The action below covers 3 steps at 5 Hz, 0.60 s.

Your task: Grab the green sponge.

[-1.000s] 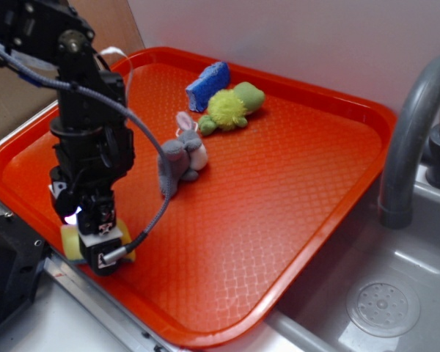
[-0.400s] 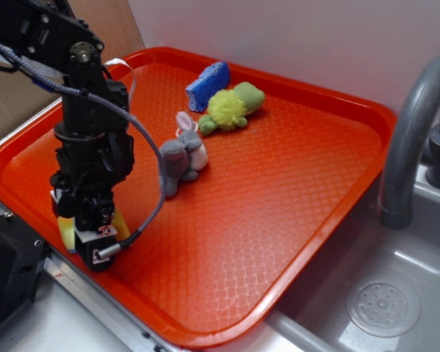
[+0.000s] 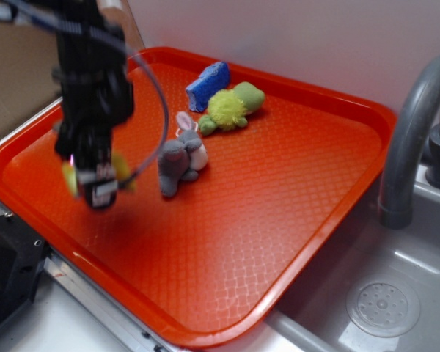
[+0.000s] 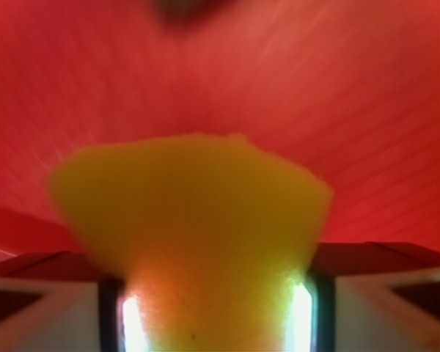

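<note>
Step in hand: grasp looks done, lift phase. The hand (image 3: 97,176) is clamped on the green sponge (image 4: 191,220), w/ yellow foam sticking out on both sides of it in the exterior view and filling most of the wrist view, pinched between the two fingers (image 4: 51,308) at the bottom corners. The sponge looks squeezed narrow at the grip and flares out wider beyond it. It seems to hang clear of the tray (image 3: 293,183) near the left-front part, though blur makes the gap hard to judge. Arm and hand are motion-blurred, so exact pose is approx.

Next move, as a judgement: not much left for a "grab" task. Keep the squeeze firm, raise w/o swinging. Foam is soft and compressible, so it could slip out if the grip eases. The cable looping off the arm hangs near the grey plush bunny (image 3: 182,158), so a sideways move may brush it.

Containers:
- Orange tray holds everything else: blue sponge block (image 3: 207,86) near the back rim, fuzzy yellow-green plush turtle (image 3: 232,108) just beside it and prob. touching, bunny lying closer to the centre-left, next to the turtle.
- Right half of the tray surface shows only bare textured plastic.
- Tray sits partly over the sink (image 3: 396,293); drain and faucet (image 3: 411,125) at right, nothing seen in the basin.
</note>
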Tool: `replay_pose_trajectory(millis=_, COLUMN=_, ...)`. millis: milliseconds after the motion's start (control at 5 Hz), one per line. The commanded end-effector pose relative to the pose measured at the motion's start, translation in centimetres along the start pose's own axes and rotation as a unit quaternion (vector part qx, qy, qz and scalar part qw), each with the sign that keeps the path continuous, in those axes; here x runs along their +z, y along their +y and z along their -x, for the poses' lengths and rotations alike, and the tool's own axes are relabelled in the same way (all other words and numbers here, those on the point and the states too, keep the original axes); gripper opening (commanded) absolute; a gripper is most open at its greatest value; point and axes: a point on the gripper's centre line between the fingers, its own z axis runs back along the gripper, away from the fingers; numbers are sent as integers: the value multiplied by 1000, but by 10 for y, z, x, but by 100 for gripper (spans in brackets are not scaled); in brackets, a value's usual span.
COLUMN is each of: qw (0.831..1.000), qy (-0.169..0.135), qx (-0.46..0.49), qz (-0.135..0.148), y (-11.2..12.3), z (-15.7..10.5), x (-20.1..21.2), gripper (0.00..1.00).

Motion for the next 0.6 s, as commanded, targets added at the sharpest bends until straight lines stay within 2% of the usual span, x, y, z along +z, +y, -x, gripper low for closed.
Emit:
replay_pose_trajectory(millis=0, qw=990, qy=-135, qx=21, qz=15, y=15, z=9, x=99, gripper=0)
replay_pose_trajectory(millis=200, qw=978, qy=-209, qx=14, qz=23, y=21, z=27, x=145, gripper=0)
replay_pose_trajectory(millis=400, qw=974, qy=-228, qx=6, qz=18, y=28, z=29, x=160, gripper=0)
